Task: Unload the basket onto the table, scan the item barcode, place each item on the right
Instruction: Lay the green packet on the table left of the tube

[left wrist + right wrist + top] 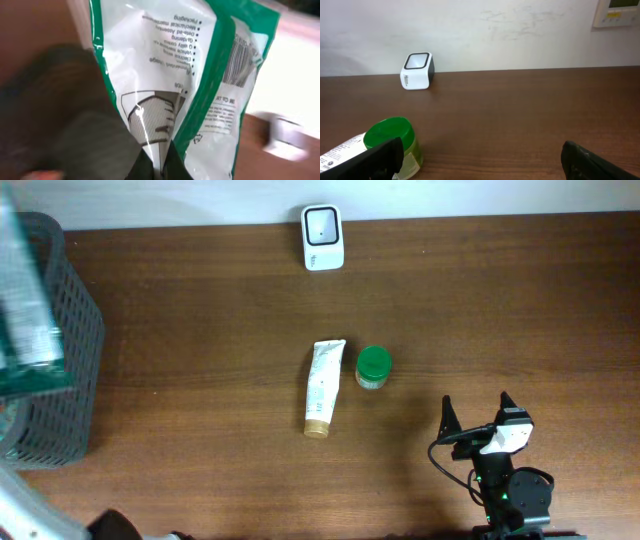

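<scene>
My left gripper [159, 167] is shut on the lower edge of a green-and-white plastic packet [170, 65]. A barcode [240, 60] shows on the packet's right panel. In the overhead view the packet [30, 310] hangs blurred over the grey basket [75, 350] at the far left. The white barcode scanner [322, 237] stands at the table's back edge, and shows in the right wrist view as the scanner [416, 71] by the wall. My right gripper [478, 415] rests open at the front right with nothing between its fingers.
A white tube [323, 386] and a green-lidded jar [373, 367] lie side by side mid-table. From the right wrist the jar [395, 142] sits just beyond the left finger. The basket's dark mesh [60, 115] lies below and left of the packet.
</scene>
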